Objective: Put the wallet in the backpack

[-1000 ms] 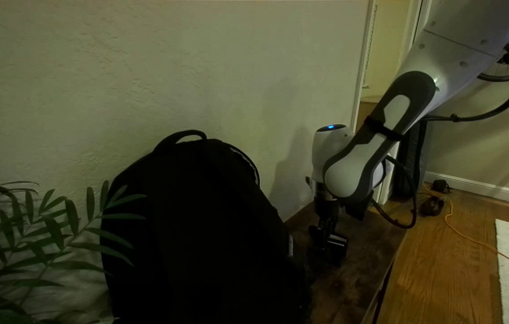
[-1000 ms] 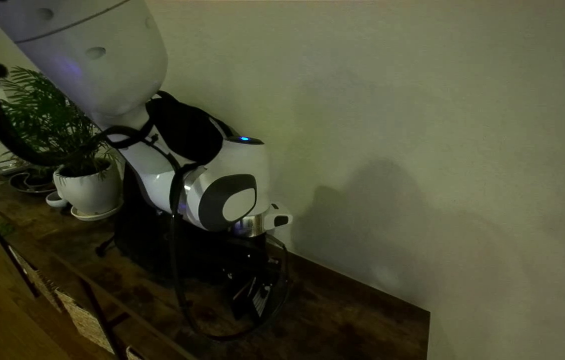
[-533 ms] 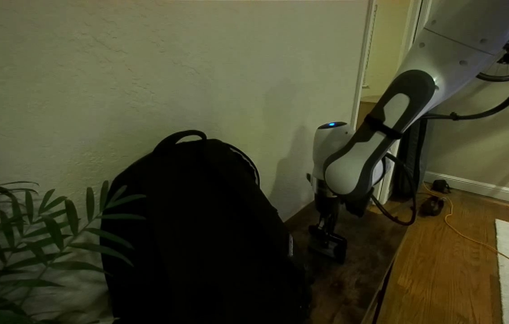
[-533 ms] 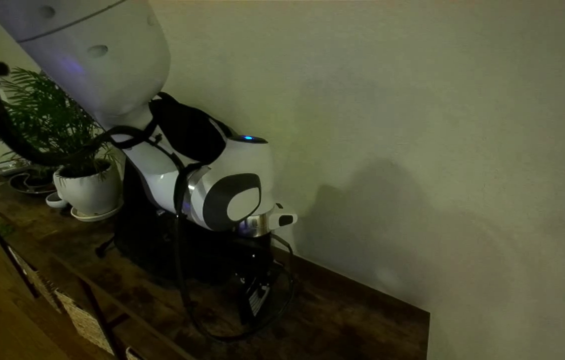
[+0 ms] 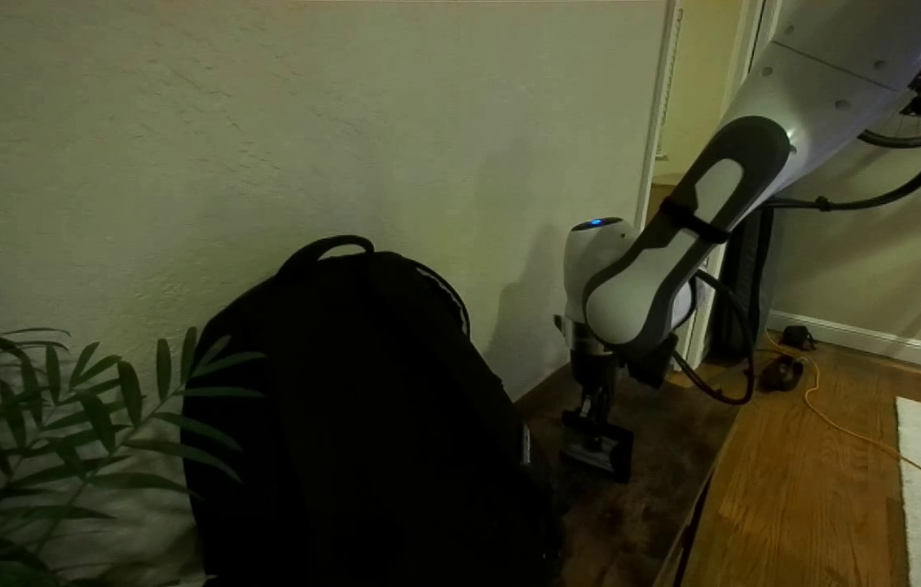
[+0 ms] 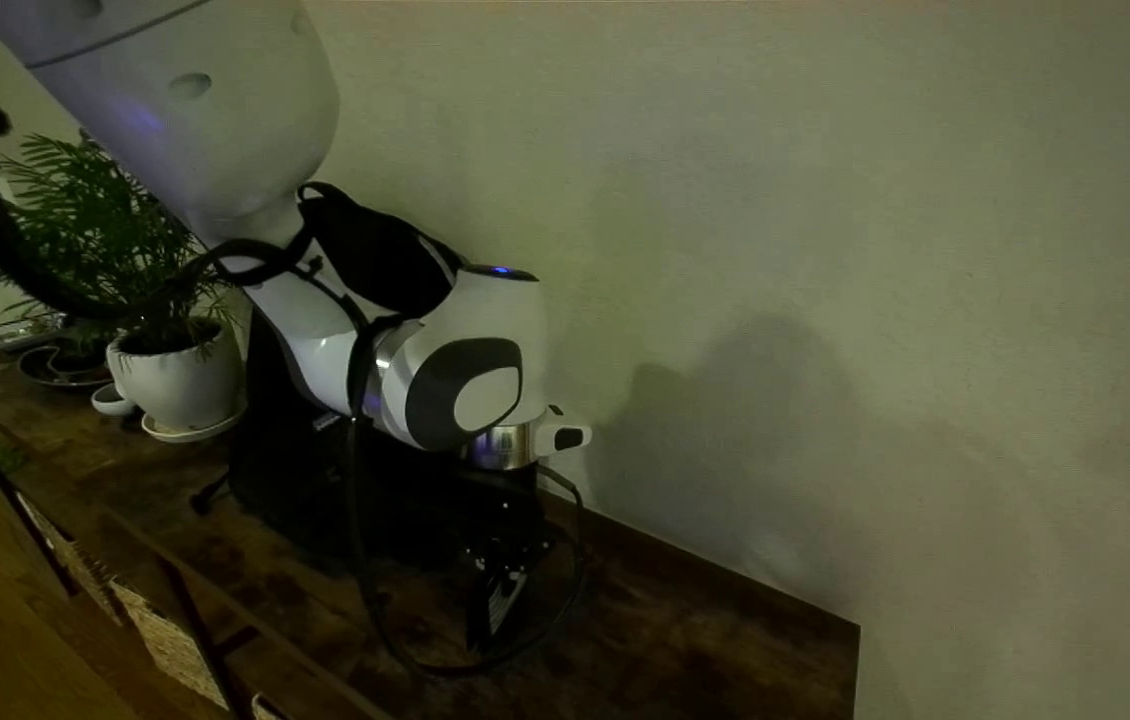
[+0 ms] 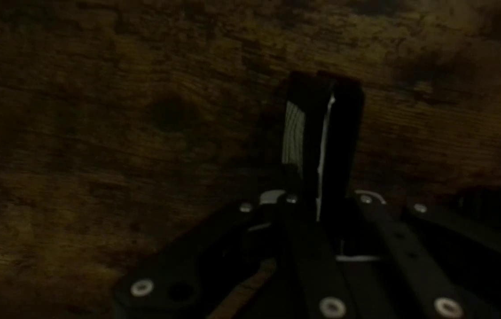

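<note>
Spotted the plant (image 6: 100,240) far left, with its white pot (image 6: 180,385) in an exterior view only. Then saw the backpack (image 5: 363,440). Right of that, pretty near, found the wallet (image 7: 315,137) pinched in the gripper (image 7: 323,197). Caught the wallet's pale line in the wrist view only.

The dark wallet (image 7: 312,128) is held on edge near the upright black backpack (image 5: 371,424).

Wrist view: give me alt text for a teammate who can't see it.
The gripper is closed on the dark wallet, which is held on edge and shows a grey striped patch and a thin pale line. Below spreads a dim, blotchy wooden surface; whether the wallet touches it is unclear.
</note>
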`<move>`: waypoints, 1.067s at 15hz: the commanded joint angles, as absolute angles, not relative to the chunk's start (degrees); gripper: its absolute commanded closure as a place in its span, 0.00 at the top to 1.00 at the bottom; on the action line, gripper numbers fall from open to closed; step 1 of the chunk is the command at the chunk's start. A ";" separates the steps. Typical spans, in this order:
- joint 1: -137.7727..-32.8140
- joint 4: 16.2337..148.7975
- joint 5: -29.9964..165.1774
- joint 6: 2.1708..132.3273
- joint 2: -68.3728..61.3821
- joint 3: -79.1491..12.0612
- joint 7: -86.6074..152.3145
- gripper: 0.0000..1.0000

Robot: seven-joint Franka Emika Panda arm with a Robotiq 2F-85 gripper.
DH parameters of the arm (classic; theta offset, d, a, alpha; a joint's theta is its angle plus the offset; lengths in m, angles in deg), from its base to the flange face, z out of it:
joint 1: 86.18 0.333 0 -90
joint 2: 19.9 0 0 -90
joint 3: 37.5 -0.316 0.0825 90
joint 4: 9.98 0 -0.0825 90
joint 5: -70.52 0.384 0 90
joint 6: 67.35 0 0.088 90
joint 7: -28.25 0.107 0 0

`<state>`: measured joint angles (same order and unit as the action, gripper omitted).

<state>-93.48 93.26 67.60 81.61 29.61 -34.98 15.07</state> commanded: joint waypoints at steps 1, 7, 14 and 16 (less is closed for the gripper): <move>-95.13 97.08 67.28 76.34 23.80 -36.95 12.64 0.05; -94.48 98.82 66.94 70.76 17.07 -37.62 10.01 0.05; -93.15 100.48 66.50 65.37 9.04 -38.50 7.89 0.05; -93.36 101.16 67.25 65.82 6.62 -39.26 6.83 0.05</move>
